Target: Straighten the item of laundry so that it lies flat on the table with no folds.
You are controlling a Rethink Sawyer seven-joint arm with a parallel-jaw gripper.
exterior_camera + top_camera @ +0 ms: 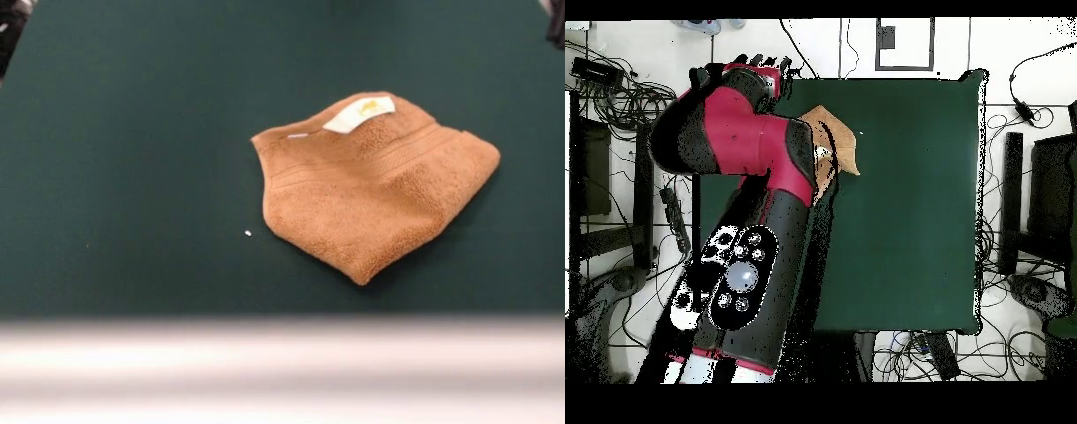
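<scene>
The orange-tan towel (pixel 371 190) lies folded over on itself in a rough triangle on the dark green table (pixel 132 177), right of centre and near the front. Its white label (pixel 360 115) faces up at the far edge, with woven bands running below it. In the overhead view a large part of the towel (pixel 843 145) shows beside the red and black arm (pixel 755 140), which covers the rest. A dark piece at the top right corner of the front view may be my gripper (pixel 556 25), well away from the towel; its state is not visible.
The table's pale front edge (pixel 282 362) runs across the bottom of the front view. A tiny white speck (pixel 248 233) lies left of the towel. Cables and dark equipment (pixel 1035 200) surround the table (pixel 915 200) on the floor.
</scene>
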